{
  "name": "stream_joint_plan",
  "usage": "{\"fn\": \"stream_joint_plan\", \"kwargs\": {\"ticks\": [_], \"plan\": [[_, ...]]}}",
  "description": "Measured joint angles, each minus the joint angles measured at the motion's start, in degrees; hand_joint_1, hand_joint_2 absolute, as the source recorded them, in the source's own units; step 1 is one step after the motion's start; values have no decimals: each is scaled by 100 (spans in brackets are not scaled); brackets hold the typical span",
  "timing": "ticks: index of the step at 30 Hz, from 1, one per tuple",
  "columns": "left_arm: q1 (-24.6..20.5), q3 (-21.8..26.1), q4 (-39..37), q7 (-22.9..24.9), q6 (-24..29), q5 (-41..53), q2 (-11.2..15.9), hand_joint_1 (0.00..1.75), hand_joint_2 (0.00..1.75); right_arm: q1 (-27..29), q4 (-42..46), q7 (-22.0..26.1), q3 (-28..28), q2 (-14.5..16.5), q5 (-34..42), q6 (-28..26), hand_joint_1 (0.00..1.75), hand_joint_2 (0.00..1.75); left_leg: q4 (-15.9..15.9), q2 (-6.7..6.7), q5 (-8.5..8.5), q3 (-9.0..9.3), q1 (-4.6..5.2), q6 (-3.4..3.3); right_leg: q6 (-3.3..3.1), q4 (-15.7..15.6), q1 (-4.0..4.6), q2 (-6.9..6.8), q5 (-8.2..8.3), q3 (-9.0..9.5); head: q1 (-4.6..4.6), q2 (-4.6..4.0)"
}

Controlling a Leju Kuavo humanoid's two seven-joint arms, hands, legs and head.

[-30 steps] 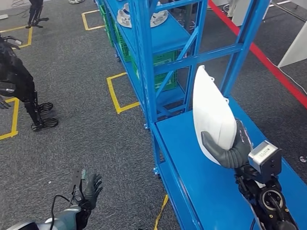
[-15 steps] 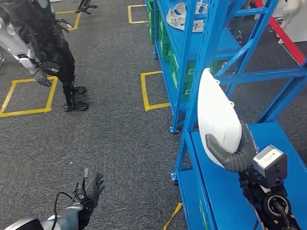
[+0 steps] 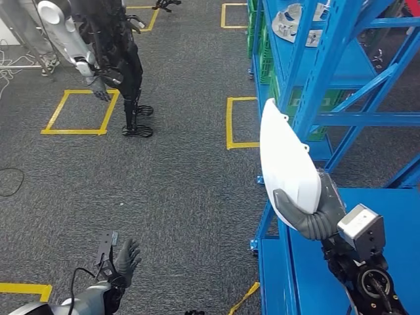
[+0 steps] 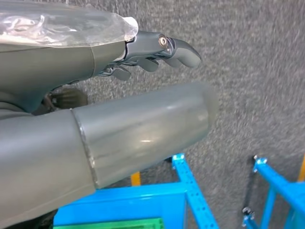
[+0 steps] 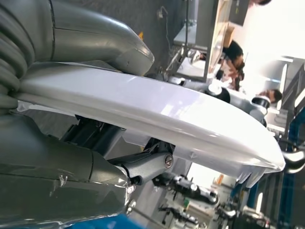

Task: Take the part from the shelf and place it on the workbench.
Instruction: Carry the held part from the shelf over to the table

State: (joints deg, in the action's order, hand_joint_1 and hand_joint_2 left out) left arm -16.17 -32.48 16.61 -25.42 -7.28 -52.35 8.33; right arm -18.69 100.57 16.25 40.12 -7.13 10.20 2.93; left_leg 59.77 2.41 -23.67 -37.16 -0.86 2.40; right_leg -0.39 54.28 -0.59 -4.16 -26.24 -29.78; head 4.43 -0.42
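From the head view, you are looking down at a grey carpeted floor (image 3: 188, 177) marked with yellow tape squares (image 3: 80, 111). A blue shelf rack (image 3: 324, 72) is rising at the upper right, with green crates (image 3: 317, 105) on a lower level and a pale round part (image 3: 296, 18) lying on an upper level. Another robot (image 3: 106, 46), dark with a silver arm, is standing at the upper left beside a yellow square. A blue flat surface (image 3: 342, 289) is lying at the lower right, under your right arm.

Your right hand (image 3: 317, 213) is gripping the white part (image 3: 287, 161), a smooth curved shell standing on edge. The thumb is wrapping across its lower front face and the palm is sitting behind it. The part is riding above the far left corner of the blue surface, in front of the rack's upright post. Your left hand (image 3: 126, 259) is hanging low over the carpet at the lower left, fingers spread, carrying nothing.

In the left wrist view, the left hand (image 4: 151, 50) is showing relaxed fingers over the carpet, with blue frame pieces (image 4: 187, 191) close by.

In the right wrist view, you are seeing the white part (image 5: 162, 114) edge-on, clamped between the thick thumb on one face and the dark fingers (image 5: 147, 167) on the other. People are sitting in the bright, blurred background (image 5: 233, 57).
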Motion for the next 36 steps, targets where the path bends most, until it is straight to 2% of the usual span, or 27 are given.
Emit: {"fn": "stream_joint_plan", "kwargs": {"ticks": [1,2,3,4,5,7,9,10,11,12,13,14,16,17,18,20,21,22,24,26,27,28,29,31,33,35,36], "plan": [[-13,0,1,-1,-1,1,1,0,0,-1,8,1,-2,0,-1,1,175,175,-325,103,104,173,16,-34,31,3,19,-58,-25,19,9,0],[-22,0,1,-1,-1,1,1,0,0,-1,15,2,-2,0,-1,1,175,175,-507,166,139,268,35,-74,65,5,38,-113,-50,40,3,0],[-25,0,1,0,-1,2,0,0,0,-2,23,3,-3,0,-2,2,175,175,-564,153,128,292,56,-115,97,4,54,-171,-72,59,-9,0],[-20,0,1,1,-2,2,0,0,0,-4,28,4,-2,0,-2,2,175,175,-561,71,126,288,56,-160,125,-5,53,-230,-90,87,-32,0],[-11,0,1,1,-2,2,2,0,0,-4,34,5,-2,-2,-2,2,175,175,-570,7,124,298,47,-193,161,11,40,-225,-124,98,-48,0],[-13,0,1,2,-2,2,3,0,0,-4,53,8,-7,-5,-2,2,175,175,-590,-120,130,326,16,-261,219,303,12,6,-327,-14,-80,0],[-27,0,1,2,-2,3,-2,0,0,4,69,9,-9,-13,-2,2,175,175,-592,-248,128,337,8,-308,247,1071,-1,302,-693,-381,-123,0],[-30,0,1,2,-2,5,-4,0,0,15,74,8,-9,-18,-2,2,175,175,-591,-323,125,339,14,-320,253,1486,0,357,-837,-595,-133,0],[-27,0,1,2,-2,8,-7,0,0,25,74,6,-8,-21,-2,2,175,175,-589,-407,122,344,20,-326,253,1760,1,383,-885,-753,-135,0],[-23,0,0,2,-2,12,-10,0,0,34,74,5,-8,-25,-2,2,175,175,-587,-496,119,353,24,-328,245,1818,1,395,-817,-817,-136,0],[-19,0,0,2,-2,15,-13,0,0,39,74,5,-9,-27,-2,2,175,175,-586,-589,115,368,26,-326,226,1627,1,412,-633,-764,-141,0],[-18,0,0,2,-2,17,-17,0,0,38,74,5,-10,-30,-2,2,175,175,-586,-680,109,386,26,-320,197,1242,2,471,-376,-620,-148,0],[-22,0,0,2,-2,17,-34,0,0,35,75,5,-12,-34,-2,4,175,175,-574,-839,96,400,31,-290,133,434,-11,736,-3,-296,-159,0],[-25,0,0,2,-2,17,-39,0,0,34,76,5,-11,-34,-2,7,175,175,-568,-901,96,386,28,-268,116,197,-14,841,65,-189,-161,0],[-23,0,0,2,-2,17,-38,0,0,32,78,5,-10,-35,-3,9,175,175,-568,-964,104,361,18,-238,104,100,-13,889,58,-137,-160,0],[-1,-1,0,4,-1,20,-21,0,0,26,81,4,-9,-35,-7,13,175,175,-577,-1058,126,320,1,-170,75,44,-23,771,65,-79,-161,0],[11,-1,0,5,-1,24,-12,0,0,23,83,3,-10,-35,-10,17,175,175,-536,-982,101,295,10,-136,49,8,-36,700,82,-53,-154,0],[9,-2,0,8,0,28,-8,0,0,17,87,2,-9,-35,-13,26,175,175,-392,-828,16,221,21,-106,18,-27,-51,625,99,-30,-129,0],[-15,-2,0,16,5,34,-3,0,0,11,95,-9,-8,-36,-18,55,175,175,268,-444,-306,-119,26,-51,-20,-61,-47,470,108,-7,-76,0],[-24,-2,0,24,12,37,-8,0,0,19,98,-25,-2,-37,-19,85,175,175,1011,-305,-565,-527,0,-8,-32,-60,-37,309,94,-10,-46,0],[-18,-2,0,25,18,40,-11,0,0,24,98,-32,2,-37,-19,98,175,175,1137,-284,-554,-609,-11,5,-28,-59,-38,231,83,-8,-37,0],[-13,-2,0,26,29,45,-10,0,0,26,98,-34,5,-36,-18,108,175,175,1011,-262,-432,-557,-19,13,-18,-57,-42,155,70,0,-25,0],[-12,-2,0,26,42,49,-4,0,0,26,98,-35,6,-36,-17,119,175,175,673,-218,-239,-386,-23,16,1,-55,-46,83,53,14,-14,0],[-21,-2,0,26,61,52,7,0,0,21,98,-36,5,-36,-15,139,175,175,-179,-2,100,61,-6,-9,62,-42,-30,-51,3,51,16,0],[-32,-2,0,24,62,54,6,0,0,5,98,-35,5,-36,-14,149,175,175,-558,95,180,254,30,-87,126,-33,4,-156,-46,81,7,0],[-28,-2,0,22,56,59,4,0,0,-9,99,-35,5,-35,-13,150,175,175,-557,-35,159,249,47,-179,184,-39,10,-258,-85,120,-35,0],[-21,-2,0,21,53,64,3,0,0,-12,101,-35,4,-35,-13,149,175,175,-561,-96,153,260,39,-215,216,-17,-5,-246,-127,129,-46,0]]}}
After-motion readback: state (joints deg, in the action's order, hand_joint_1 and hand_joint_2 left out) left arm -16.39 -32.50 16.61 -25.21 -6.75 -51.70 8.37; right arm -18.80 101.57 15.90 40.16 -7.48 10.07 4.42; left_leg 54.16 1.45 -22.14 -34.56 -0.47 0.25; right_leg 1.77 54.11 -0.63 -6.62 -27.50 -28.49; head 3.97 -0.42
